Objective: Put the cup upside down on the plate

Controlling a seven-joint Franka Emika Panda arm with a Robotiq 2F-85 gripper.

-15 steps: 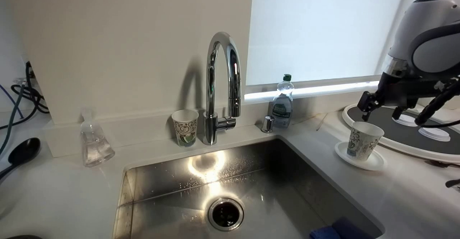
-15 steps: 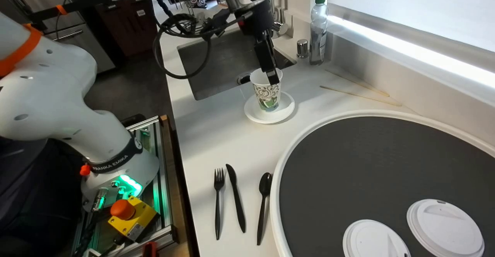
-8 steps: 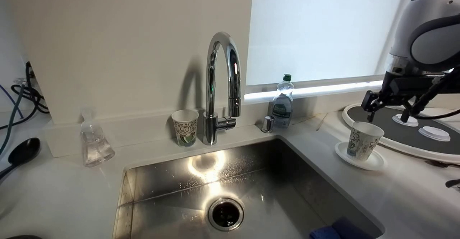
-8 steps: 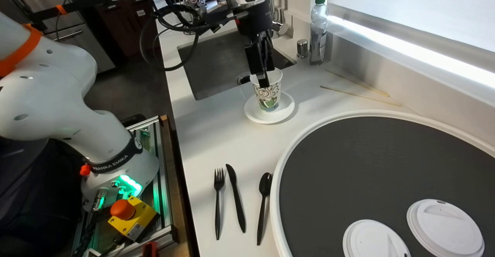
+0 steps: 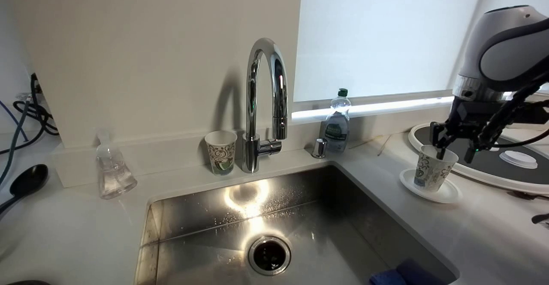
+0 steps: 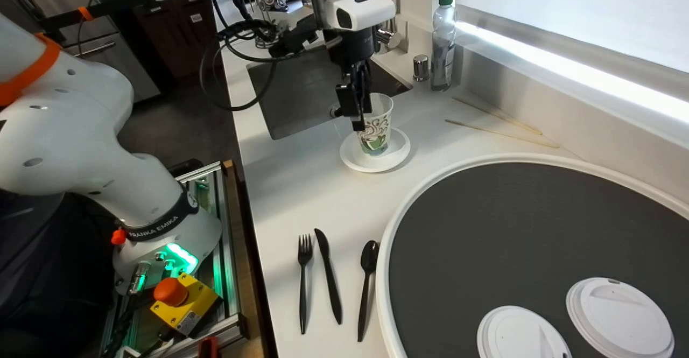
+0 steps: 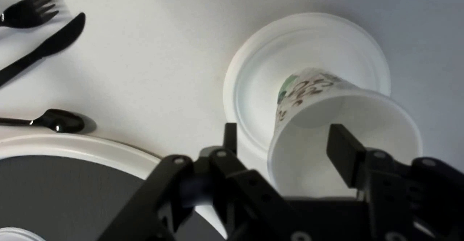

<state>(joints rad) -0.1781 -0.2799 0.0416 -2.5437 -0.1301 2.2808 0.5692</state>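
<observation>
The cup, pale with a swirly print, stands upright, mouth up, on the small white plate. The cup and plate also show in an exterior view, and the cup and plate in the wrist view. My gripper is open at the cup's rim. In the wrist view my gripper has one finger over or inside the cup's mouth and the other outside its wall. The fingers are closing on the wall. My gripper hides part of the rim.
Another patterned cup stands by the faucet. The sink lies beside the plate. A large dark disc with white rim carries white lids. A black fork, knife and spoon lie nearby.
My gripper has lowered and shifted over the cup's rim, so one finger now dips into the cup's mouth. The cup and plate have not moved.
</observation>
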